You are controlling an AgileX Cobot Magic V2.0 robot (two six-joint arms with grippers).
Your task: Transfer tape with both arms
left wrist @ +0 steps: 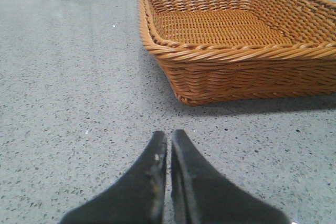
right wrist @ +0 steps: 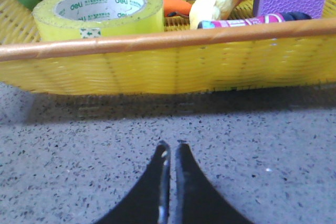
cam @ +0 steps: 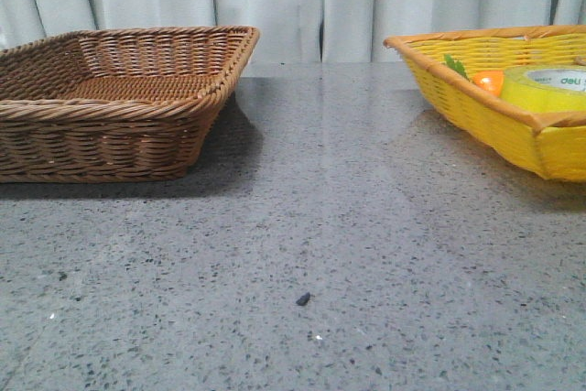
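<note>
The left hand [left wrist: 169,145] is clenched and holds nothing, low over the bench [left wrist: 68,87] with the brown basket [left wrist: 231,56] at upper right of its frame. The right hand [right wrist: 171,153] is likewise pinched together, facing the yellow basket [right wrist: 168,66]. The tape [right wrist: 98,13] lies flat inside, upper left, beside what looks like a carrot [right wrist: 176,6].

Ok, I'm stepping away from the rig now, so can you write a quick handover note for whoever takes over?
Left gripper: shut, empty, low over the table before the brown basket.
Right gripper: shut, empty, before the yellow basket.
Tape: lying flat in the yellow basket beside the carrot.
Done: nothing; the tape is untouched.
Left: right arm picks the tape, passes it to the left, presumably for the brown basket.
</note>
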